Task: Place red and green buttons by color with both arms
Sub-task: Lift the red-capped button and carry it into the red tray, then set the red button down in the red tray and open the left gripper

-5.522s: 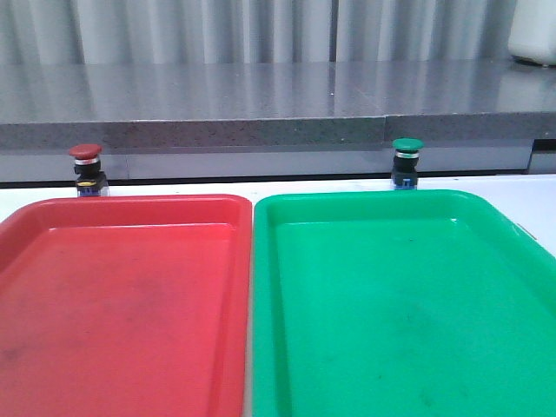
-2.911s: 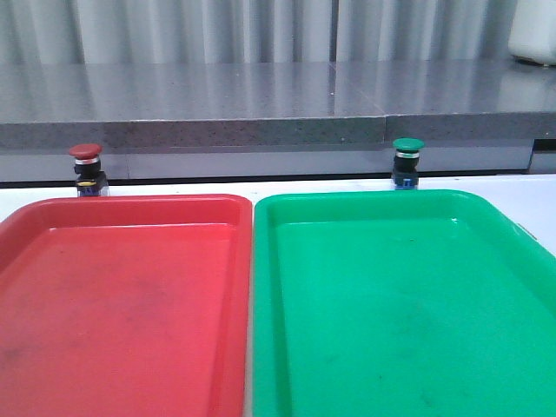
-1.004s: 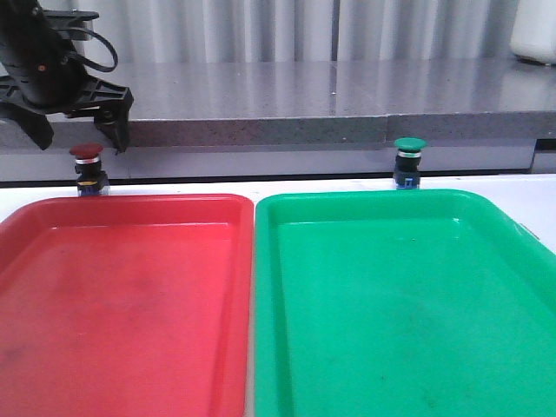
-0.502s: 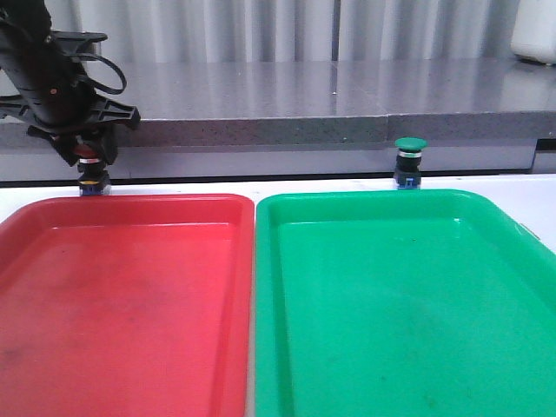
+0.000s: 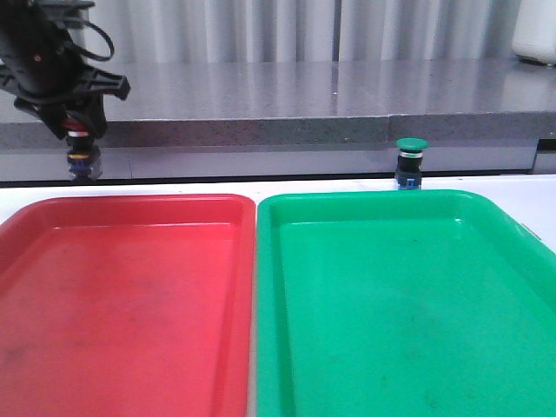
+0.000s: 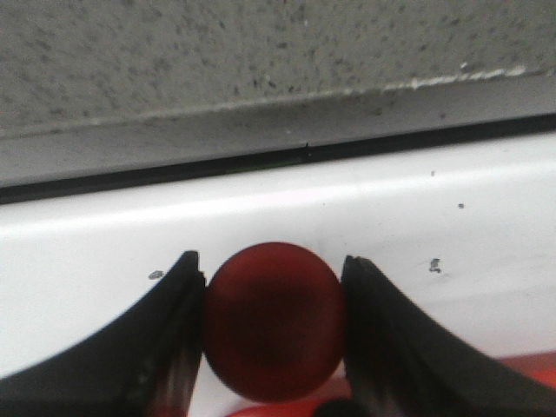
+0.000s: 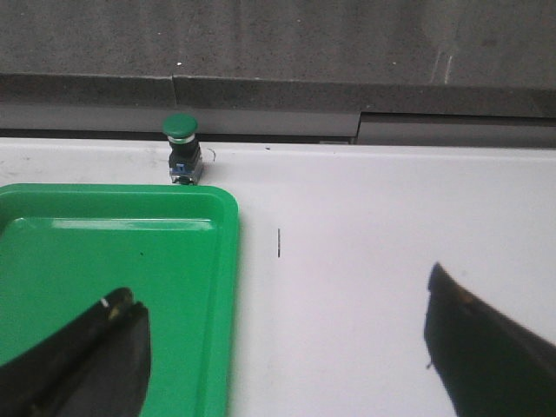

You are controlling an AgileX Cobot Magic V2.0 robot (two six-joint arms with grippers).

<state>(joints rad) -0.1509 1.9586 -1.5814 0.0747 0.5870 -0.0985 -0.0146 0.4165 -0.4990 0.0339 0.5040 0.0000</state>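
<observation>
Left black two-fingered gripper (image 5: 76, 130) clamped on the dark red mushroom-cap push-button (image 6: 272, 320), held clear of the white table (image 7: 365, 261), beyond the red plastic tray (image 5: 122, 295). Cap round, matte; blue base (image 5: 79, 163) below fingers. Right gripper (image 7: 287, 347) spread wide. Green-capped push-button (image 5: 409, 162) upright just behind the green plastic tray (image 5: 408, 295).

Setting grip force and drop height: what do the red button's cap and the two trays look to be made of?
Red button cap: likely hard plastic, matte dark red, smooth dome with no glare, clamped by the left gripper.
Red tray and green tray: probably moulded plastic, glossy; rounded rims and soft sheen, with faint scuffs on the floors.
</observation>
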